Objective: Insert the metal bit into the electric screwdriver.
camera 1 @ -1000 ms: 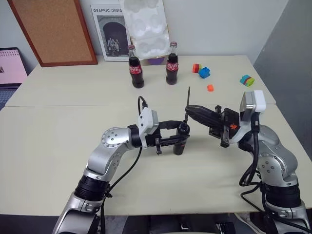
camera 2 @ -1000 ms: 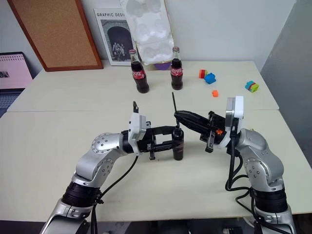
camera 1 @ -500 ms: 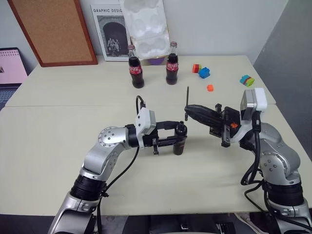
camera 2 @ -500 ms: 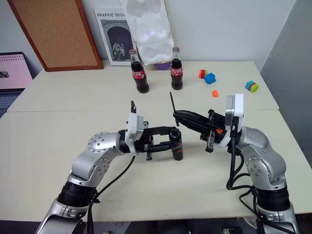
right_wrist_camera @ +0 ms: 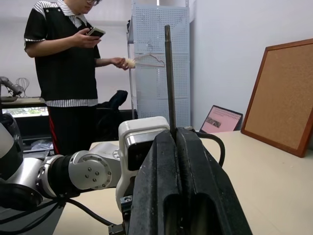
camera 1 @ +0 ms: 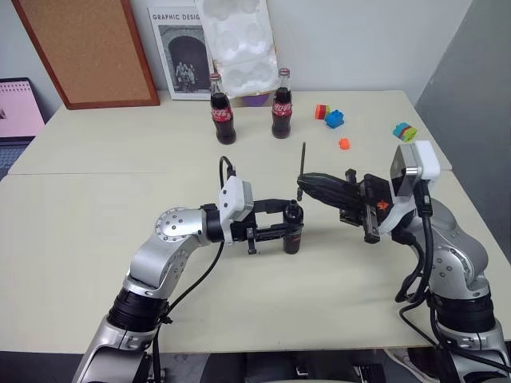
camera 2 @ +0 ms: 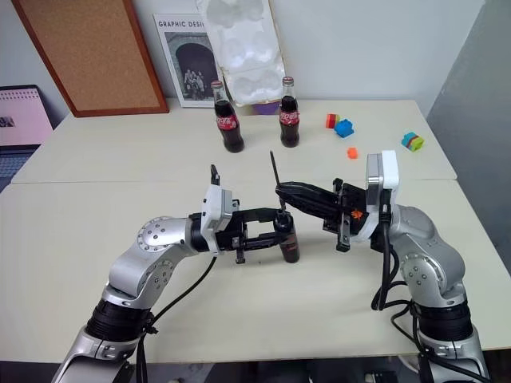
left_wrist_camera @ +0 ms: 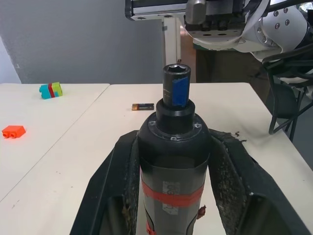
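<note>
The electric screwdriver (camera 1: 293, 242) stands upright just above the table, and my left gripper (camera 1: 289, 219) is shut on its black body from the left. The left wrist view shows its red band and dark blue tip (left_wrist_camera: 176, 88) pointing up between the fingers (left_wrist_camera: 120, 171). My right gripper (camera 1: 302, 186) reaches in from the right and is shut on the metal bit (camera 1: 301, 163). The thin rod stands upright, its lower end slightly above and just right of the screwdriver's tip. In the right wrist view the metal bit (right_wrist_camera: 168, 73) rises from the closed fingers (right_wrist_camera: 159, 176).
Two cola bottles (camera 1: 223, 120) (camera 1: 281, 114) stand at the back of the table. Coloured bricks (camera 1: 329, 116) (camera 1: 405, 131) and an orange brick (camera 1: 344, 144) lie back right. A small battery (left_wrist_camera: 143, 106) lies on the table. A person (right_wrist_camera: 68, 73) stands beyond.
The right gripper and its bit have crept slightly to the left, nearer to above the screwdriver's tip. Both grips are unchanged.
</note>
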`<state>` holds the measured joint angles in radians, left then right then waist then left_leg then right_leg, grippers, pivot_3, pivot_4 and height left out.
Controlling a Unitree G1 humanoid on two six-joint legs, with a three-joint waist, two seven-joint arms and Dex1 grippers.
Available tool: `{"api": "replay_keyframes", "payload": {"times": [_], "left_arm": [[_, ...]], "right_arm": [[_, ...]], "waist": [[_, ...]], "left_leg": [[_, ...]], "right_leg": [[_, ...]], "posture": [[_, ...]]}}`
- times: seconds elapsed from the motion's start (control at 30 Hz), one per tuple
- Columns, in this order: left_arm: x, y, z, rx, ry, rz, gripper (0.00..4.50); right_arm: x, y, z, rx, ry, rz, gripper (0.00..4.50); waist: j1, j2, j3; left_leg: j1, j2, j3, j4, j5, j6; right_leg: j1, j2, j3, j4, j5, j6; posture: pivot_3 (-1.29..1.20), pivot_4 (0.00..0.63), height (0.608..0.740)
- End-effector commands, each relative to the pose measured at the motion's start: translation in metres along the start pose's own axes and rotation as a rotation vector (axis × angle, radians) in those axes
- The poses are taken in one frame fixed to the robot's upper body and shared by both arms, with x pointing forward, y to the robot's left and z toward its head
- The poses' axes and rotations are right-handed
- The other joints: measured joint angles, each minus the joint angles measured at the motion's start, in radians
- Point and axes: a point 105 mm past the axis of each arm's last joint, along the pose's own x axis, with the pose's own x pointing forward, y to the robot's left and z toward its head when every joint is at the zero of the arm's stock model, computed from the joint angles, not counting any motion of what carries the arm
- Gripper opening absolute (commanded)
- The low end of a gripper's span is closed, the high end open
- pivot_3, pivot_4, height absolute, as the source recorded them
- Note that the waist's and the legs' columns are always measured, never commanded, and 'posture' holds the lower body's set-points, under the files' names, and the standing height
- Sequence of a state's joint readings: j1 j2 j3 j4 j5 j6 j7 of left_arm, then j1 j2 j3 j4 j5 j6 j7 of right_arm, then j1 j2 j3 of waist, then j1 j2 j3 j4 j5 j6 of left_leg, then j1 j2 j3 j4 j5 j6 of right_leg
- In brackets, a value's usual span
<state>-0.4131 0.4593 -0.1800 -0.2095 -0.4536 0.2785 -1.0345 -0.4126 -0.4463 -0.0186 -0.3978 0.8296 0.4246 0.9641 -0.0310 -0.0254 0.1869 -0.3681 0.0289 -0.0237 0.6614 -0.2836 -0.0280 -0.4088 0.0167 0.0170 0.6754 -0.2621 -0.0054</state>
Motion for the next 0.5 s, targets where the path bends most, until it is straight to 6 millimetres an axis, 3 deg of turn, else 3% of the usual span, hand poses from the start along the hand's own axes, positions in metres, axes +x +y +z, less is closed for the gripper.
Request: {"api": "replay_keyframes", "payload": {"times": [0.03,0.5], "left_arm": [[-0.002,0.002,-0.003,0.003,0.031,0.015,1.64],[0.0,0.001,-0.003,0.012,0.031,-0.009,1.64]], "right_arm": [[0.005,0.005,0.01,-0.046,-0.025,0.039,0.0],[0.004,-0.002,-0.002,-0.055,-0.003,0.017,0.0]], "waist": [[0.0,0.0,0.0],[0.0,0.0,0.0]], "left_leg": [[0.0,0.0,0.0,0.0,0.0,0.0],[0.0,0.0,0.0,0.0,0.0,0.0]], "right_leg": [[0.0,0.0,0.0,0.0,0.0,0.0],[0.0,0.0,0.0,-0.001,0.0,0.0]], "posture": [[0.0,0.15,0.74],[0.0,0.15,0.74]]}}
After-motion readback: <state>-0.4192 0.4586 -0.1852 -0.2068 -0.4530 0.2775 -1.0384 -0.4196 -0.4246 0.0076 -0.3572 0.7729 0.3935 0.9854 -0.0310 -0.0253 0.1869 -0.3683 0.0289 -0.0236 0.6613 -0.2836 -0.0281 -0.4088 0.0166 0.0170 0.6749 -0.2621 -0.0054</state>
